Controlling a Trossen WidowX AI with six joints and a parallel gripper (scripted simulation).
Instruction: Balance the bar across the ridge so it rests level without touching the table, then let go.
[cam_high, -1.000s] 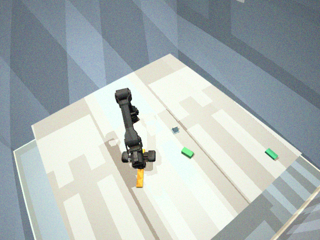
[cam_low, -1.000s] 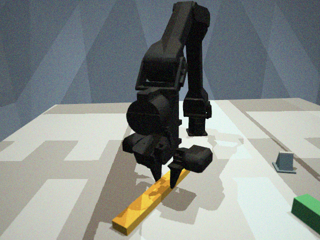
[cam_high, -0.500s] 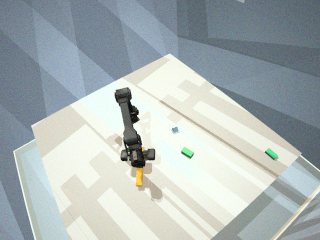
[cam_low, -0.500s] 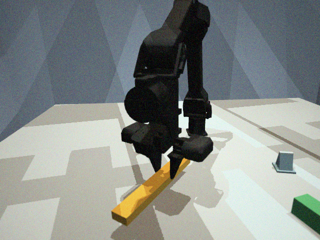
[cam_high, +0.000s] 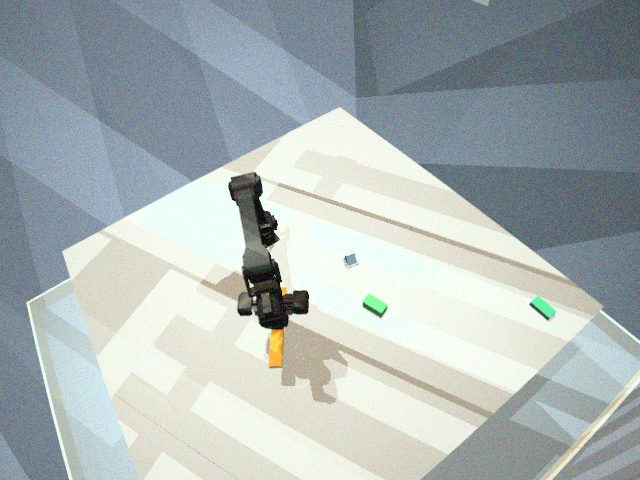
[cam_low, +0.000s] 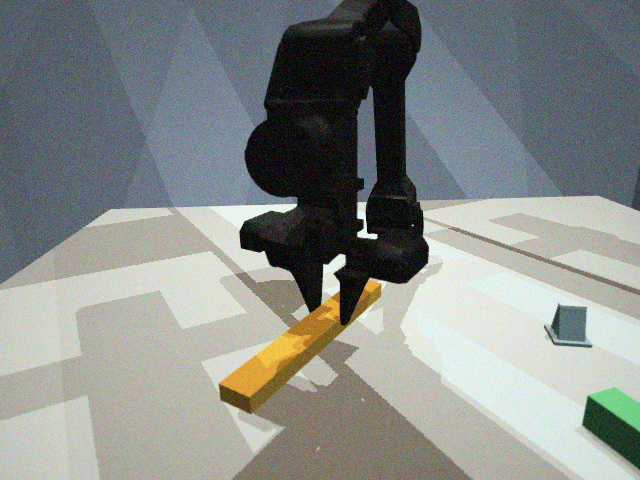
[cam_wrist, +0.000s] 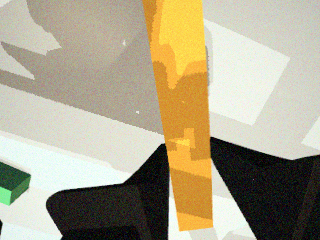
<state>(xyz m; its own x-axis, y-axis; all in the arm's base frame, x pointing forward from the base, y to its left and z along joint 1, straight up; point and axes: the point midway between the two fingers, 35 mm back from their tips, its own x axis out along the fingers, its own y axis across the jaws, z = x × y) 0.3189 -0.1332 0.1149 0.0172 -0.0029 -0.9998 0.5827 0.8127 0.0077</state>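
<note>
The long orange bar (cam_high: 276, 348) (cam_low: 279, 356) (cam_wrist: 184, 100) hangs in the air above the table, its shadow apart from it in the top view. It looks roughly level. My gripper (cam_high: 271, 304) (cam_low: 329, 316) (cam_wrist: 186, 145) points down and is shut on the bar, one finger on each long side. In the wrist view one end of the bar shows just past the fingers, and the other runs out of the top of the frame. The small grey ridge (cam_high: 351, 259) (cam_low: 571, 324) stands upright on its thin base, to the right of the gripper and apart from the bar, with nothing on it.
A green block (cam_high: 374, 304) (cam_low: 615, 415) (cam_wrist: 14, 182) lies on the table (cam_high: 439, 330) near the ridge, to the right of the bar in the top view. A second green block (cam_high: 542, 307) lies far right near the table's corner.
</note>
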